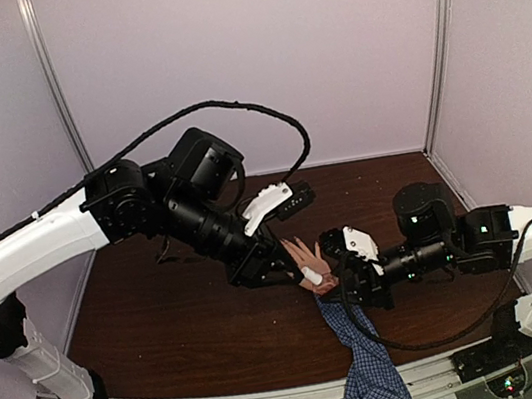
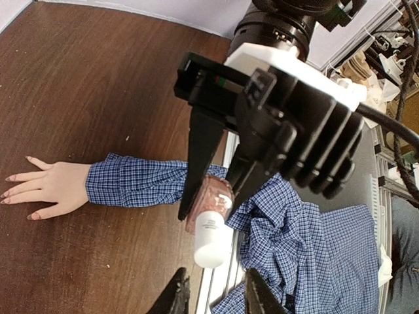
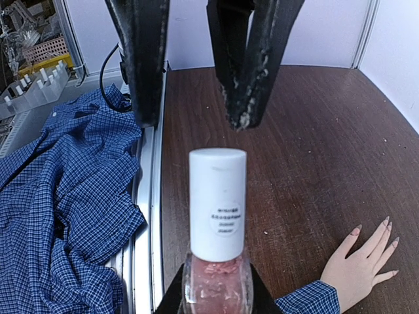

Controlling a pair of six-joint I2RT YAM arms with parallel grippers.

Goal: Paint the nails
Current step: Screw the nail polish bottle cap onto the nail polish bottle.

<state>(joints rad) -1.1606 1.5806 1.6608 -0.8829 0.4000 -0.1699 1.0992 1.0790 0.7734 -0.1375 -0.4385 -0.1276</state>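
**Colour and Pattern Reference**

The counter (image 1: 165, 327) is dark brown with wood grain. The sleeve (image 2: 137, 183) is blue-and-white check; the hand (image 2: 59, 188) is light-skinned, its nails (image 2: 34, 216) pinkish. The bottle (image 3: 217, 281) holds shimmery pink polish under a white cap (image 3: 217, 190) bearing a round label with dark print. The left claw (image 3: 190, 104) and right claw (image 2: 211, 203) are black. The arms (image 1: 40, 245) are white and black; the walls (image 1: 244, 61) pale lilac.
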